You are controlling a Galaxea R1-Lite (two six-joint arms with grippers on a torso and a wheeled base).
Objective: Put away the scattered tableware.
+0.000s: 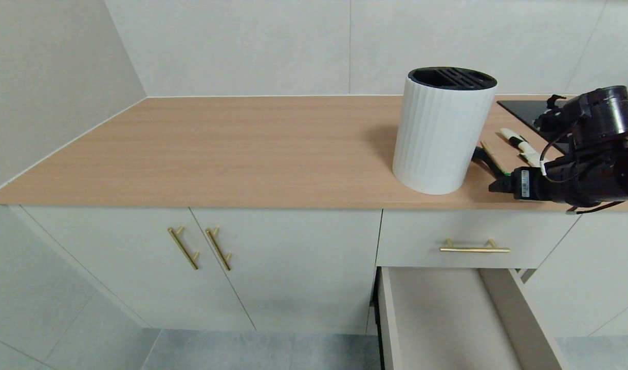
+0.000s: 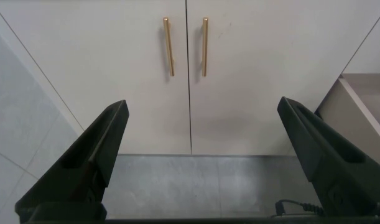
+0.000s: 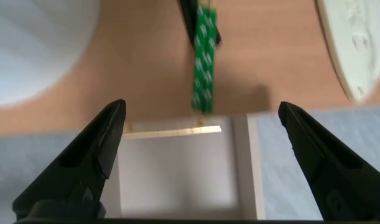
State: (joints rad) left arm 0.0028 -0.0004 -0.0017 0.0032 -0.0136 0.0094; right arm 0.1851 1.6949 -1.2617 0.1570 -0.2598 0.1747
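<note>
The chopsticks (image 1: 494, 157) lie on the wooden worktop (image 1: 242, 149), just beside the foot of a white ribbed holder (image 1: 440, 133) with a black slotted top. They are slim and tan, with a green-and-white patterned end that points toward the worktop's front edge, and a dark piece lies alongside them. A white utensil (image 1: 519, 145) with a black band lies near them, on the side away from the holder. The right gripper (image 3: 202, 109) hangs over the front edge with its jaws spread wide and nothing between them, the patterned end of the chopsticks just beyond it. An open drawer (image 1: 447, 318) sits below. The left gripper (image 2: 202, 104), also wide and empty, faces two cupboard doors (image 2: 190, 93) with gold handles.
</note>
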